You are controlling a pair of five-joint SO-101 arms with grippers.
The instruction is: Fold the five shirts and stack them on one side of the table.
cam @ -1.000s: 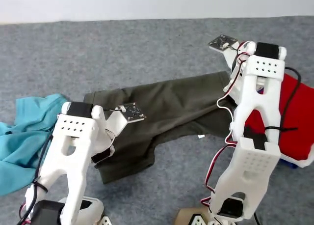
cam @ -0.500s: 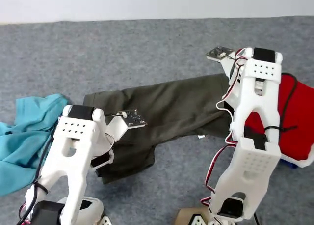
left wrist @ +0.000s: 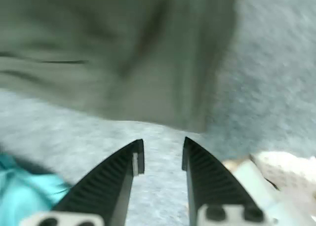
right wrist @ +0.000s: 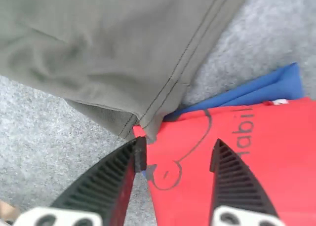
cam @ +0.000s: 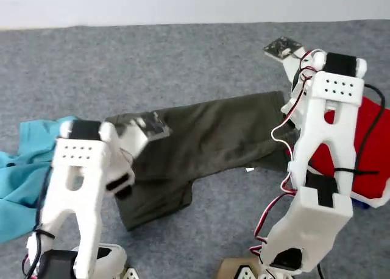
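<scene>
Left gripper (left wrist: 162,149) and right gripper (right wrist: 180,147) hover, fingers (right wrist: 224,181) apart and empty, at the olive shirt (cam: 213,136). Best pinch its hem only, sparing the red shirt (right wrist: 266,186) at 3 o'clock.

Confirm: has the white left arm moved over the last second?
Yes. The white left arm has swung left toward the crumpled teal shirt, judged against the flat olive-green shirt, which stayed put.
</scene>
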